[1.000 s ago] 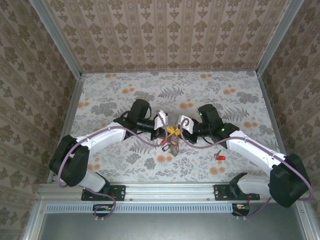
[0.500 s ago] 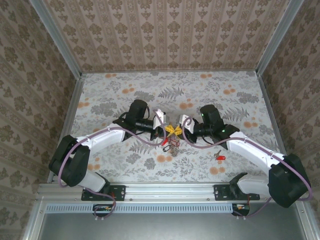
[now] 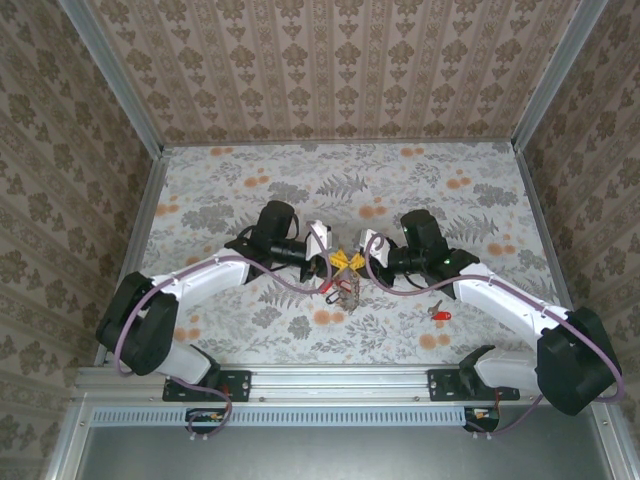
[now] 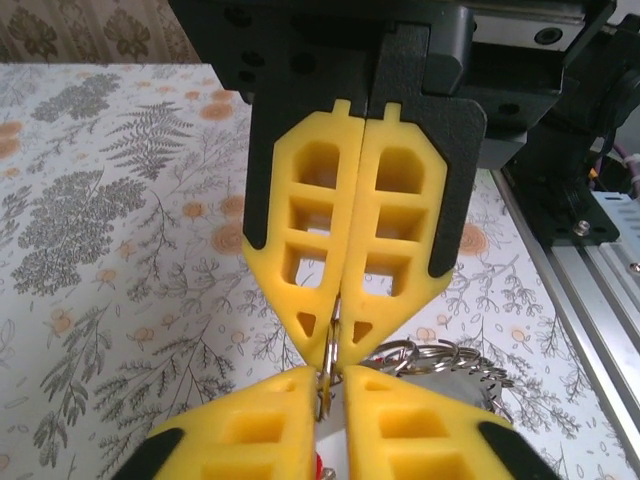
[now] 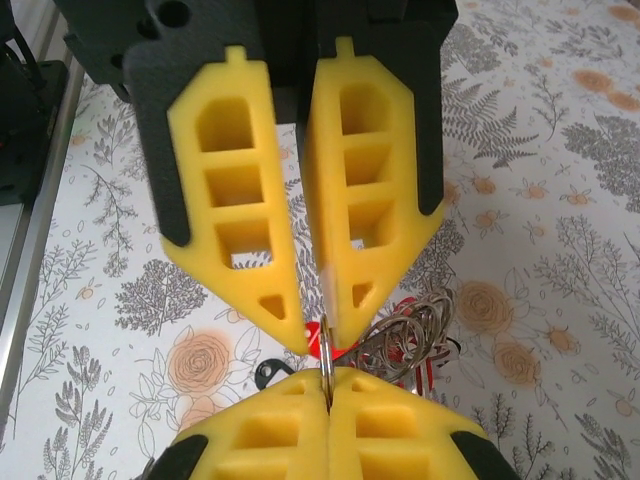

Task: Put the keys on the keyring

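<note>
A patterned cloth [image 3: 420, 190], pale with grey ferns and orange blossoms, lies under the left gripper [image 3: 338, 262] and the right gripper [image 3: 353, 259] and spreads out on every side of them. Beyond their meeting fingertips stands a back wall [image 3: 330, 70] papered in beige damask stripes. A like-papered side wall [image 3: 60, 180] rises outward of the left gripper, and another [image 3: 590, 150] outward of the right. Slanting aluminium posts [image 3: 110, 75] mark the corners. Behind both grippers, at the table's near edge, runs a ribbed metal rail [image 3: 340, 385], with a flat grey panel [image 3: 330, 450] nearer the camera.
</note>
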